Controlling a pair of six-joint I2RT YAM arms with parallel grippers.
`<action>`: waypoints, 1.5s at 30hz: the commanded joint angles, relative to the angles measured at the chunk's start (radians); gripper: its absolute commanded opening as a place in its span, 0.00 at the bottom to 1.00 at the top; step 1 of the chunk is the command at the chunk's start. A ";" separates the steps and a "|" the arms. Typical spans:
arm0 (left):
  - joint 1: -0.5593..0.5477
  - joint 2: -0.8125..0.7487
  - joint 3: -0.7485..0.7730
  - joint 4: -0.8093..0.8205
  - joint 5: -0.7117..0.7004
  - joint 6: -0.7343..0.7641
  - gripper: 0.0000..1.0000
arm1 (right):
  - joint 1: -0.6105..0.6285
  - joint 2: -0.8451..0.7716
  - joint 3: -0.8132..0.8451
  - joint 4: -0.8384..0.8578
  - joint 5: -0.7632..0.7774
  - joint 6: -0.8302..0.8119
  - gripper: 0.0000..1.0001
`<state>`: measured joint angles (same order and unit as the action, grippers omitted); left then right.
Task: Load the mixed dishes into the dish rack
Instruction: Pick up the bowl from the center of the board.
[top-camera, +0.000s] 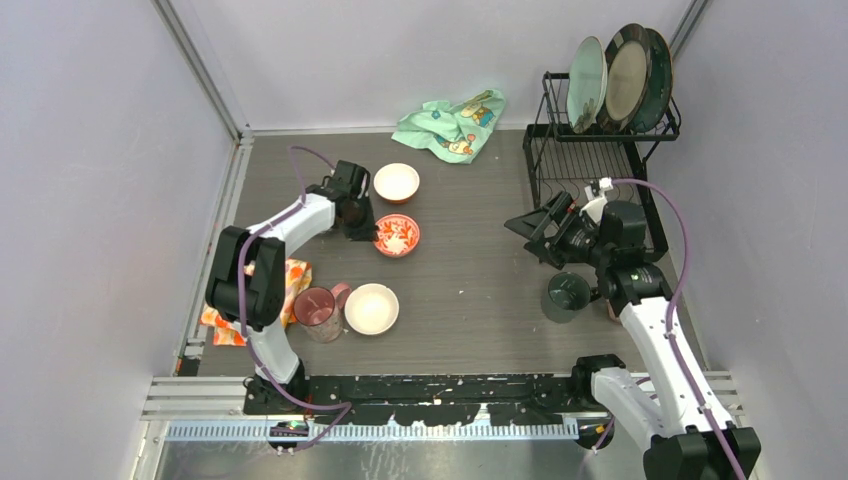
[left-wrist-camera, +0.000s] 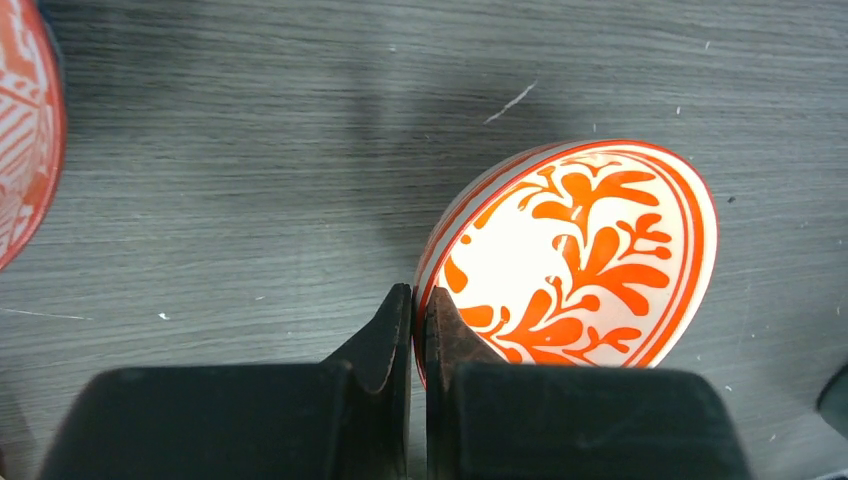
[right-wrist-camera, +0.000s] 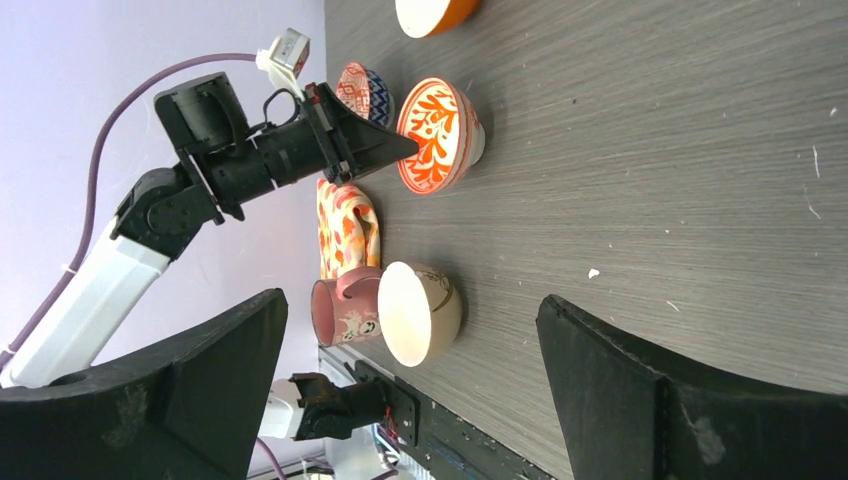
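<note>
Left gripper (left-wrist-camera: 417, 305): jaws closed, pinching rim of red patterned bowl (left-wrist-camera: 580, 260), 10 o'clock of table centre. Right gripper (right-wrist-camera: 412, 305): spread wide, empty. Dish rack (top-camera: 560, 140) at 1 o'clock holds three plates (top-camera: 628, 75).

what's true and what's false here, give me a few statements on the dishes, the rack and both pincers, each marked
1. The left pincer is shut on the rim of the red patterned bowl. True.
2. The right pincer grips the dark green cup. False: it is open and empty, and the cup stands on the table.
3. Three plates stand on edge in the upper shelf of the dish rack. True.
4. The pink cup sits in the rack's lower basket. False: it is on the table beside a white bowl, far from the rack.
</note>
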<state>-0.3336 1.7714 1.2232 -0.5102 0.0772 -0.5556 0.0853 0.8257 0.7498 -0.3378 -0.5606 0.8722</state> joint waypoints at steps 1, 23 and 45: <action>-0.001 -0.078 0.024 0.024 0.089 0.004 0.00 | 0.019 0.011 -0.004 0.077 -0.004 0.037 1.00; -0.001 -0.459 -0.121 0.138 0.411 -0.215 0.00 | 0.482 0.194 -0.012 0.474 0.358 0.187 1.00; -0.001 -0.563 -0.178 0.138 0.550 -0.310 0.00 | 0.694 0.382 0.006 0.724 0.532 0.158 0.88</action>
<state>-0.3332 1.2491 1.0409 -0.4553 0.5407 -0.8265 0.7593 1.2182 0.7269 0.3084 -0.1154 1.0527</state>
